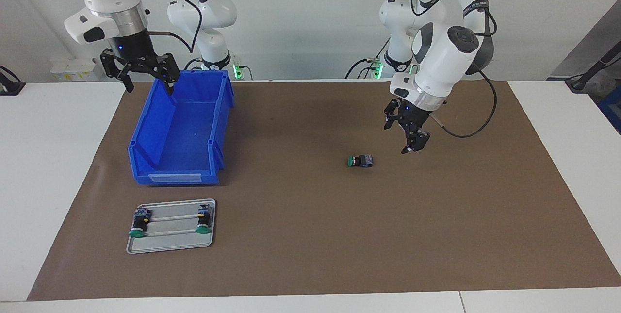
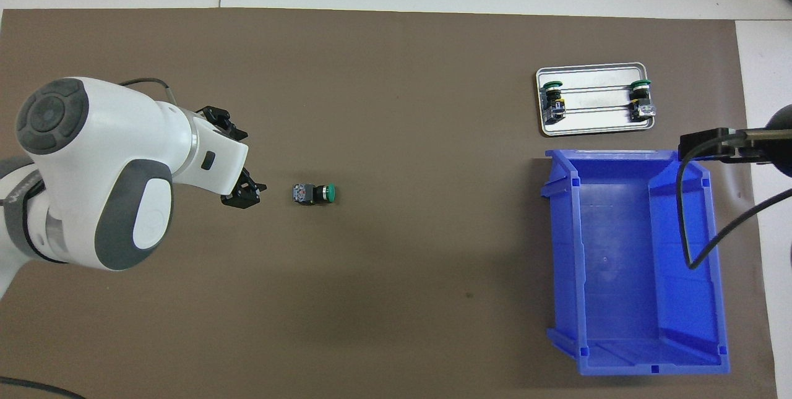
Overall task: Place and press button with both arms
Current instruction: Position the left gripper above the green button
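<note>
Overhead view: no legible writing; left pincer (image 1: 410,138) spread beside button (image 2: 314,193), right pincer (image 1: 145,77) spread over bin (image 1: 145,157).

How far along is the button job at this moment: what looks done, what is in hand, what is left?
Done: two buttons already sit on the metal tray.
In hand: nothing is held. The left gripper hangs open beside the loose button, which lies on its side on the brown mat.
Left: grasping, placing and pressing that button. The right gripper waits open over the blue bin.
</note>
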